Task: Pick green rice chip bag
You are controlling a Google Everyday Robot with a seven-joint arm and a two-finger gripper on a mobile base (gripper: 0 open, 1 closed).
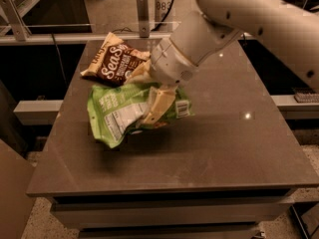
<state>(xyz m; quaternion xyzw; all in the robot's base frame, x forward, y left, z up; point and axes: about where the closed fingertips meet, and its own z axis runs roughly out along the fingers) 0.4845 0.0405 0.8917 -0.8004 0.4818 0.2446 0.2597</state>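
One grasp to note: the gripper (pixel 154 111) has its fingers clamped across the green rice chip bag (pixel 112 108), which seems just off the table (pixel 229 153). We'd lift slowly and straight up, clear of the Sens bag (pixel 113 59), since foil slips.

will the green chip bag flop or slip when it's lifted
The crinkled green foil chip bag probably flops: its label end droops beyond the gripper, whose jaws pinch its middle. Likely light, being thin and puffy. Glossy foil might slip.
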